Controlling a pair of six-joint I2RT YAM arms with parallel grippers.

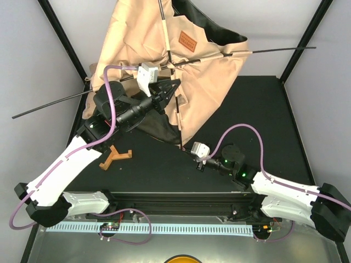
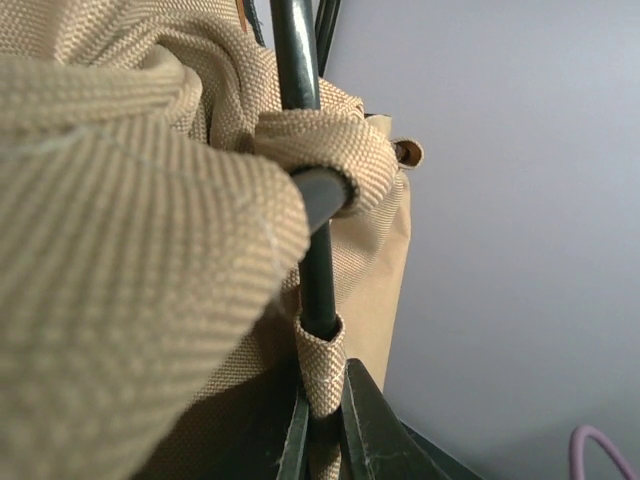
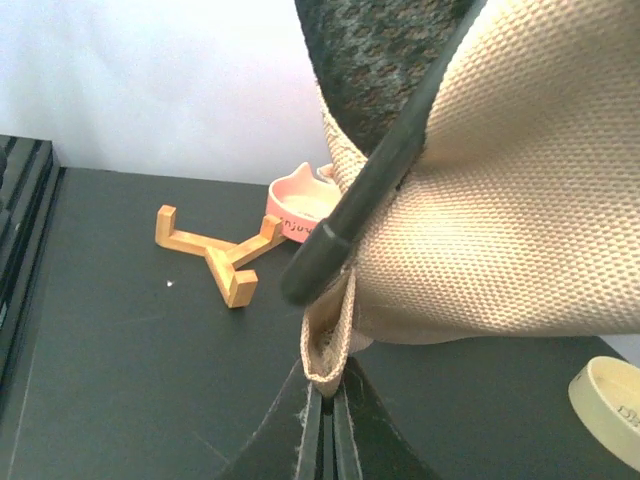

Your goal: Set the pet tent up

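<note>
Two thin black poles (image 1: 274,50) crossed on the pet tent (image 1: 208,71), which stood half raised at the far middle of the counter (image 1: 263,120), its tan canvas slumped in folds and its black floor showing toward the near corner. The left pincer (image 2: 320,405) was closed on a sleeve loop (image 2: 322,360) of webbing wrapped around one pole. The right pincer (image 3: 326,400) was pinched tight on the corner loop (image 3: 330,345), just beside a pole tip (image 3: 318,258) (the tip appeared to sit outside that loop, not seated in it, as far as the right wrist view showed). Judged from this, the tent was light and limp: the canvas would sag, bunch and slide wherever it was not held, so a grip on bare cloth would carry little. The poles looked springy and smooth, likely to twist or slip between closed fingers and to whip if released while bent. The stitched webbing loops seemed the soundest holds, being narrow, firm and rough-woven; the poles were better guided than squeezed.
</note>
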